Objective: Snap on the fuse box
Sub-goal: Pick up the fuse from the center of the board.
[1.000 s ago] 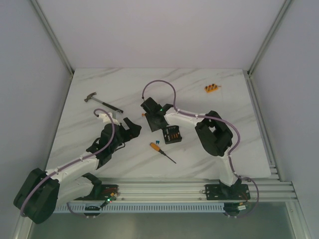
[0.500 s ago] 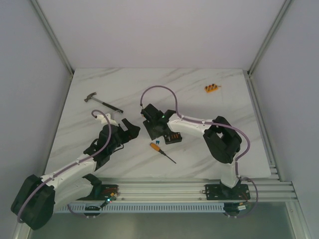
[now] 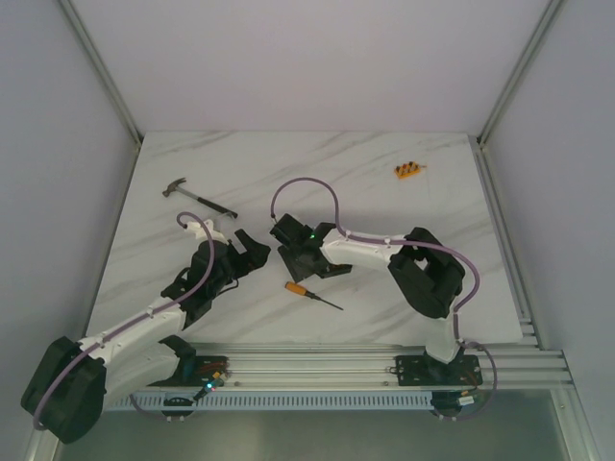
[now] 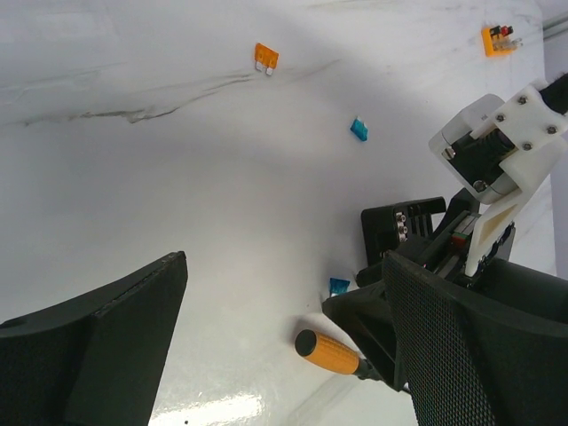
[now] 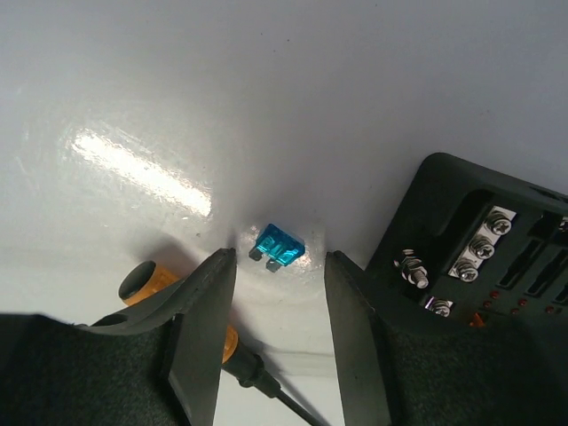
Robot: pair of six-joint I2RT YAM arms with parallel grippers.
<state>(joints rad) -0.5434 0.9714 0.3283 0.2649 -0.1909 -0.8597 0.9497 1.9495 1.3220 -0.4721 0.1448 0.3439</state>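
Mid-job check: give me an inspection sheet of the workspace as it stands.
Surface: white marbled table, glossy.
Job's things: fuse box lies on the table beside the right hand, screw terminals showing.
Clutter: hammer, screwdriver, orange block, blue fuse, orange fuse.
Hands: left hand open, holding nothing; right hand open, blue fuse just ahead of its fingertips.
Cables: purple cable looped above the right arm.
Surroundings: white walls, metal frame.

The right claw [image 5: 280, 266] widened, swinging nearer over the fuse box [image 5: 461, 204].
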